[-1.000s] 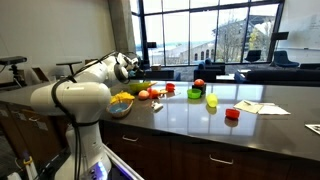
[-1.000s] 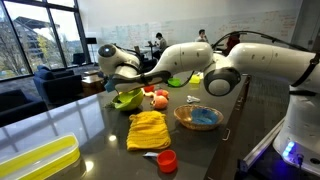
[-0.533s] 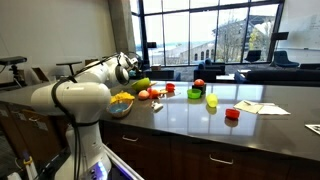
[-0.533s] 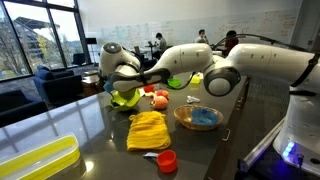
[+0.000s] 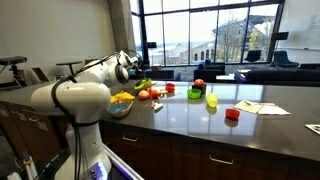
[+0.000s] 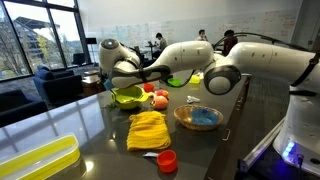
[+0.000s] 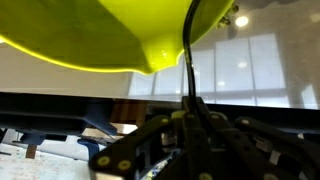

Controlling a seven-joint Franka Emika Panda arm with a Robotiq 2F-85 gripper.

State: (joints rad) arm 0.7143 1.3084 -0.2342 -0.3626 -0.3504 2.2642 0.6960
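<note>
Tool (image 6: 122, 88) narrow, jaws pinched on a thin dark thing over the green bowl (image 6: 128, 97). In the wrist view, the bowl (image 7: 100, 35) fills the top and the fingers (image 7: 188, 105) rise from below to clamp the thin dark thing. The bowl sits low at the far end of the worktop (image 6: 100, 140), directly under the tool; whether it touches the surface is unclear.

Just beside the bowl are orange fruits (image 6: 158, 98). Nearer the camera are a yellow cloth (image 6: 148, 130), a woven basket (image 6: 197, 118) and a red cup (image 6: 167, 160). A yellow tray (image 6: 38, 160) lies well apart. Nothing crowds the grip.
</note>
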